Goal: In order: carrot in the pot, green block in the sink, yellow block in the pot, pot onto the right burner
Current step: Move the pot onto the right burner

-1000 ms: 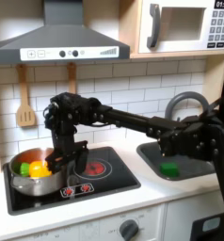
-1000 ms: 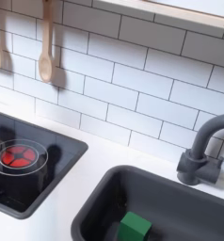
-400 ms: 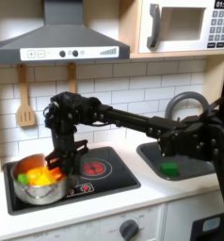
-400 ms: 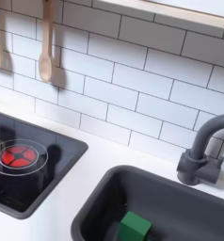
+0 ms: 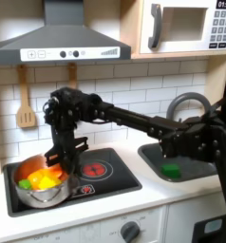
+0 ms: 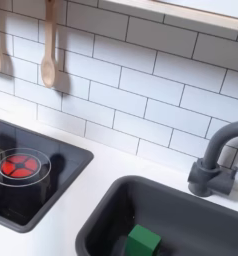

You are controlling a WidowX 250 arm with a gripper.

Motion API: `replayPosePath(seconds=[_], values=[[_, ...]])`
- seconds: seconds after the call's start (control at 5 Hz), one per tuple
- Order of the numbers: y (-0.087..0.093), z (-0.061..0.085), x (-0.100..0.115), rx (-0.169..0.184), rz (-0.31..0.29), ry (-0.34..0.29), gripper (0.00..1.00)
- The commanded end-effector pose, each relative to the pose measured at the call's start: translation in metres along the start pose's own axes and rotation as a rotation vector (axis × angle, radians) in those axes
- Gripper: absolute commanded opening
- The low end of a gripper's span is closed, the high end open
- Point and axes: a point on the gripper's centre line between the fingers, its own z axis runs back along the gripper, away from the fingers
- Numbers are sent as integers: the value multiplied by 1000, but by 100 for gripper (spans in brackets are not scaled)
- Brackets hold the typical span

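Gripper (image 5: 60, 161) sat on the pot (image 5: 41, 182) right rim w/ jaw gap unclear, so lift level, slide right to the burner (image 5: 96, 170).

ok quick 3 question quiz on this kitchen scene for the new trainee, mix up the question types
1. True or false: the green block lies in the sink.
2. Which burner, by the first exterior view, holds the pot? A) left B) right
3. What does the gripper hang over in the first exterior view?

Key
1. True; both exterior views show it in the basin.
2. A; the red burner to its right is bare.
3. The pot's right rim; the yellow block lies inside.
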Motion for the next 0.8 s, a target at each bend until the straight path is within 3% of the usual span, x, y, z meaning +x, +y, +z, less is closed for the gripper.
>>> replayPosePath(seconds=[0.0,0.2,0.6], values=[[-33,-9,-3,-3,-53,25,0],[-53,-21,-8,-6,-101,43,0],[-89,-21,-21,-13,-182,38,0]])
